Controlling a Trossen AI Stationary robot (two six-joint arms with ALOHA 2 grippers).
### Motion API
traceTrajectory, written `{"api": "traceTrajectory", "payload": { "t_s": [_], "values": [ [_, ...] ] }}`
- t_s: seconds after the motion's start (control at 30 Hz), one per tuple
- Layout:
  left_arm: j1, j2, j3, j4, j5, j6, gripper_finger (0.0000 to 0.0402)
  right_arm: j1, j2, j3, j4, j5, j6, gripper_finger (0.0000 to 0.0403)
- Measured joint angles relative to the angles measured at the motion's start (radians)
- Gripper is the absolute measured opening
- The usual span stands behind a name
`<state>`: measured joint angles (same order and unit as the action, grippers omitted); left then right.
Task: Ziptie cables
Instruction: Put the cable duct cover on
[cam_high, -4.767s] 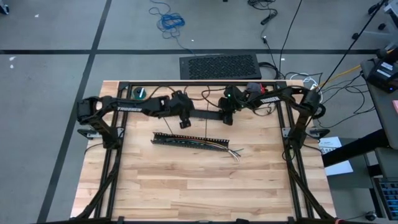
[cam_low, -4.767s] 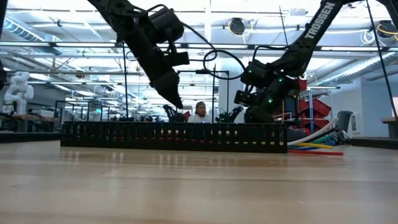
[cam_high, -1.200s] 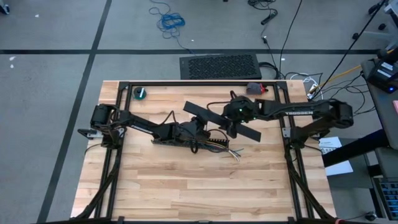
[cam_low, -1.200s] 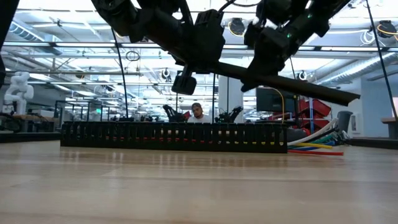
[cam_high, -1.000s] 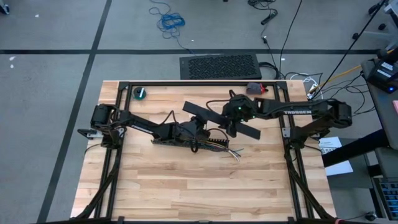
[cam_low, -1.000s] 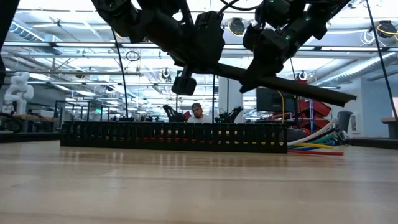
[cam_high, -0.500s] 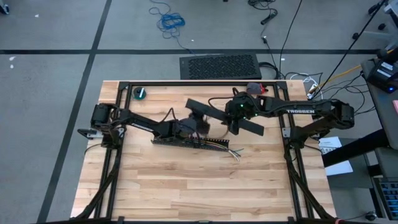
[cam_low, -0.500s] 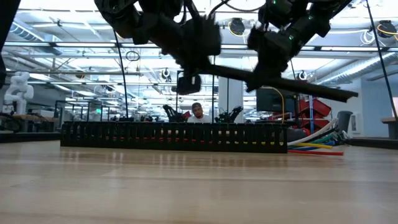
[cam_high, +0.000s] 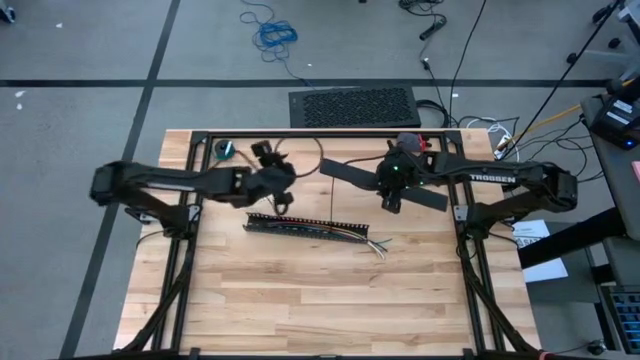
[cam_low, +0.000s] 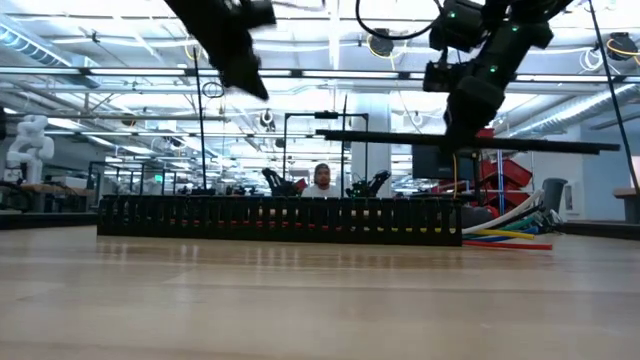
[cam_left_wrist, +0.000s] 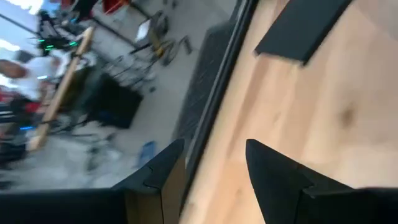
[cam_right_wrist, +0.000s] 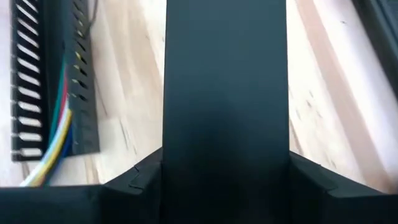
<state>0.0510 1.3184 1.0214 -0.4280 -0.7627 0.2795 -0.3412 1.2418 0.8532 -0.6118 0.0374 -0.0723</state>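
Observation:
A black slotted duct (cam_high: 300, 227) lies across the middle of the table, with the cables (cam_high: 372, 244) in it; their coloured ends stick out of its right end (cam_low: 505, 236). Above and beyond the duct hangs a long flat black cover strip (cam_high: 350, 174), and my right gripper (cam_high: 392, 192) is shut on it. My left gripper (cam_high: 283, 175) is raised toward the far left, clear of the strip. It is open in the left wrist view (cam_left_wrist: 214, 149), with nothing between its fingers. That view shows the strip's left end (cam_left_wrist: 305, 28) farther off. My right gripper pinches the cover strip by its two long edges (cam_right_wrist: 171, 158) between its two fingers (cam_right_wrist: 134, 180), near the middle of its length. The fingers come slanting down from above, and the strip runs on between them. It hangs level, clear of duct and table (cam_low: 540, 145).
A black frame (cam_high: 300, 134) runs round the table's far edge and sides. A small teal round thing (cam_high: 226, 150) and a red thing (cam_high: 410, 142) lie near the far edge. A dark mat (cam_high: 355, 107) lies on the floor beyond. A person (cam_low: 322, 180) sits far behind.
My left gripper has let go of the strip's left part and swung up and toward the table's far left, rolling as it went. My right gripper has carried the strip a little toward the far right. The strip, slanted before, now hangs level from that gripper alone.

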Motion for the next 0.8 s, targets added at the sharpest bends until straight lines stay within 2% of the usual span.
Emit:
{"api": "traceTrajectory", "payload": {
  "t_s": [0.1,0.23,0.37,0.57,0.8],
  "values": [
    [-0.057,-0.076,0.0,-0.005,0.072,-0.08,0.0167,0.0,-0.03,0.0,-0.056,0.02,0.0,0.0211],
    [-0.144,-0.094,0.002,0.038,0.255,-0.208,0.0168,0.0,-0.073,0.0,-0.154,0.021,0.0,0.0211],
    [-0.215,0.051,0.002,0.129,0.309,-0.246,0.0169,0.026,-0.122,-0.012,-0.241,0.022,0.026,0.0211],
    [-0.237,0.34,0.04,0.408,0.528,-0.175,0.0196,0.1,-0.199,-0.071,-0.349,0.018,0.098,0.0211],
    [-0.212,0.534,0.214,0.392,0.613,-0.115,0.0257,0.201,-0.261,-0.098,-0.359,0.038,0.15,0.0211]
  ]
}}
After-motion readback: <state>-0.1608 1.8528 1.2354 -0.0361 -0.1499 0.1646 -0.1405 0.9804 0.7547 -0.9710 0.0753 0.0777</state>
